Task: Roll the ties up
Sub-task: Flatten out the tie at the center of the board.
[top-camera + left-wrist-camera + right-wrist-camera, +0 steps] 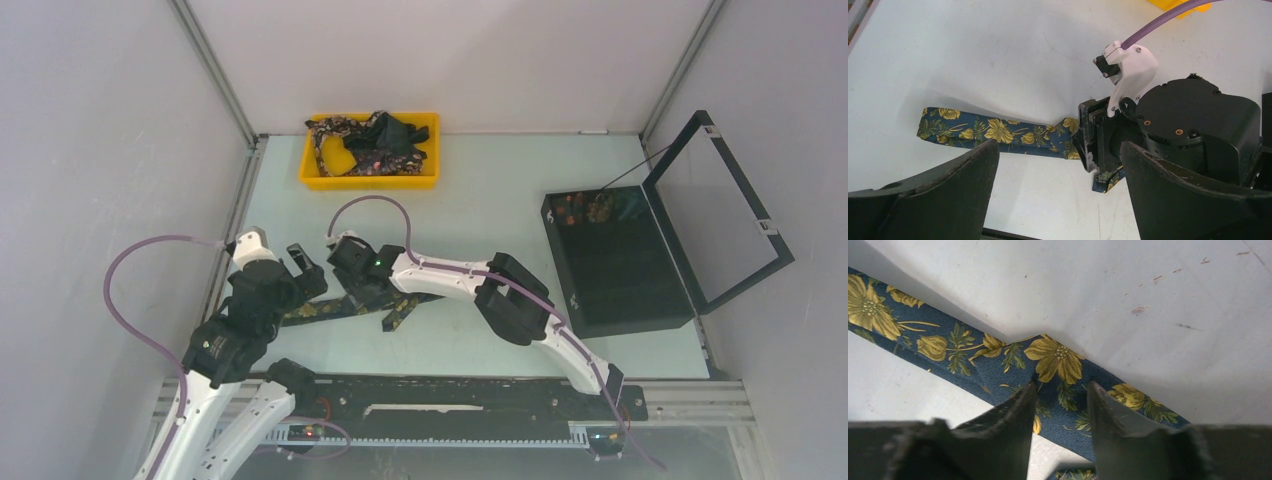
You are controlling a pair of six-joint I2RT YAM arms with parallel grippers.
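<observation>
One tie (318,309), dark navy with yellow flowers, lies flat on the table in front of the arm bases. It runs left to right with a fold near its middle (998,360). My right gripper (1060,390) stands over that fold, its jaws partly apart and both fingertips resting on the fabric, which looks flat between them. From the left wrist view the same gripper (1098,150) sits on the tie (988,132). My left gripper (1058,190) hangs wide open just near of the tie's left part, holding nothing. More ties (372,140) lie tangled in the yellow tray.
The yellow tray (370,181) stands at the back centre. A black hinged box (620,275) sits at the right with its lid (725,215) raised and patterned fabric (585,207) in its far corner. Grey walls close in both sides.
</observation>
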